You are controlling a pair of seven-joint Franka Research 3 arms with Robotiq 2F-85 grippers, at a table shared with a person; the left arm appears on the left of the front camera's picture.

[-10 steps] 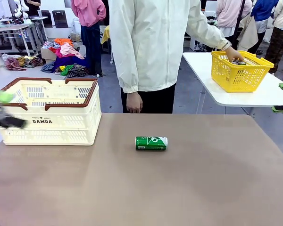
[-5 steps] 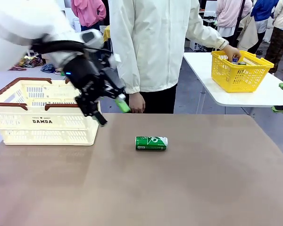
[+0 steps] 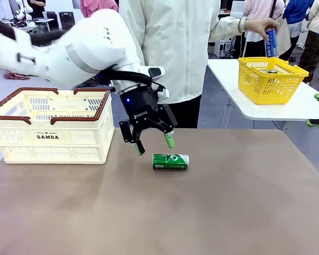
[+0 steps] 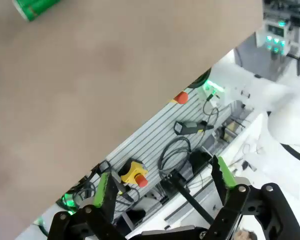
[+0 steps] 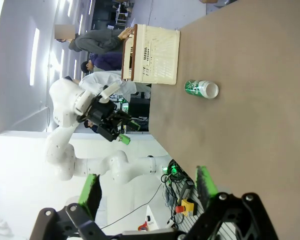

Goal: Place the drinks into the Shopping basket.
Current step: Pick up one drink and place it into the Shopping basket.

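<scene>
The right claw waits on the robot's side with its jaws wide apart and nothing between them, well apart from the can. The near part of the worktop is bare. Toward the middle, one green can lies on its side. The left claw hangs well above it, a little to the left, open and empty, not touching it.

I judge the step in hand to be the approach for picking up this can. The next move calls for a small shift over the can, then a descent so that one finger goes on each side of its round body before closing; it may roll if pushed.

The Shopping basket stands at the left. Beyond the worktop, the person's hand holds a blue can above a yellow basket.
</scene>
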